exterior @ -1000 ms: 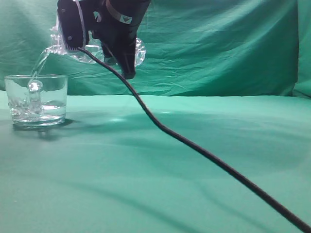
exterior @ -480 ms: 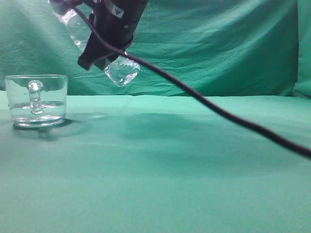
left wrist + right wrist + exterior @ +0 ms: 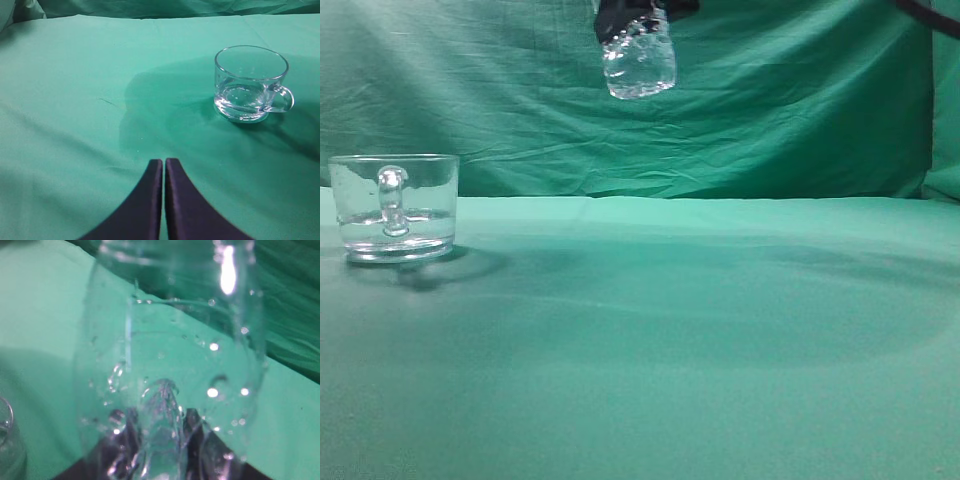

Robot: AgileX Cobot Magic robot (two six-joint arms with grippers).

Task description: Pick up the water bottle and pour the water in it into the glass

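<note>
No writing shows anywhere. At top centre, the right jaws [image 3: 620, 18] pinch the clear ribbed plastic water bottle [image 3: 639, 62]. The short clear glass mug [image 3: 393, 205] holding water [image 3: 243, 95] sits left on the green-draped bench [image 3: 680, 340]. The left jaws [image 3: 164, 170] are pressed together.

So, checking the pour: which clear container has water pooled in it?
The glass, standing on the table; the water bottle hangs high, holding only droplets.

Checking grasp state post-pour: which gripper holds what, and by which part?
The right gripper holds the water bottle aloft; the grip sits just above its visible base, at the top edge of the frame. The left gripper is shut on nothing.
</note>
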